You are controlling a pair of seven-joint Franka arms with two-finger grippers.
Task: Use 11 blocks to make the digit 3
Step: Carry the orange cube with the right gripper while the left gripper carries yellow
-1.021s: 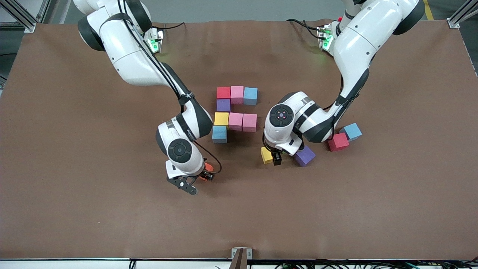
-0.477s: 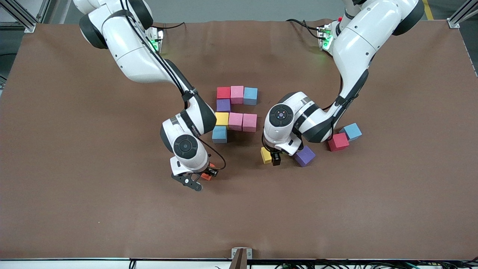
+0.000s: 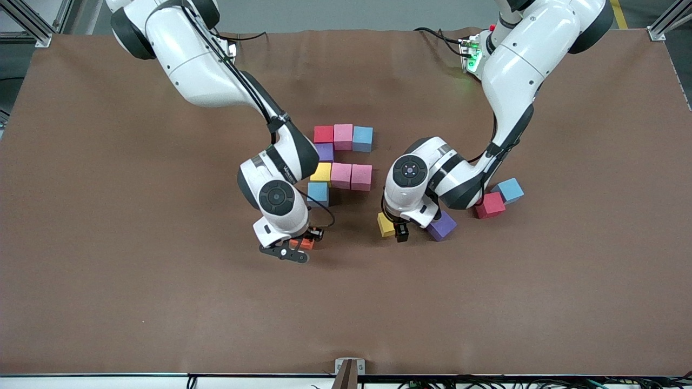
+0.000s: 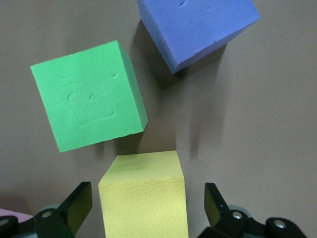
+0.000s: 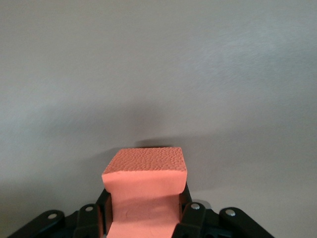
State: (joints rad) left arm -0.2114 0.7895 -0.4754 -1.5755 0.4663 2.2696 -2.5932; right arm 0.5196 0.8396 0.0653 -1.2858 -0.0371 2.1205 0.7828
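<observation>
Eight blocks [image 3: 341, 162] sit touching mid-bench as the partial digit 3 [image 3: 346, 175]. Right hand [image 3: 300, 244] is clamped on the orange block [image 5: 144, 191], lifted above bare bench. Left hand [image 3: 393, 229] is spread wide around the yellow block [image 4: 143, 196], beside a green cube [image 4: 88, 95] and purple block [image 4: 198, 27].

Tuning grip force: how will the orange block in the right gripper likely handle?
The orange block looks pinched between the right gripper fingers, so probably soft, springy foam. Its pebbly matte face suggests little slipping. Flat sides: it shouldn't roll.
</observation>
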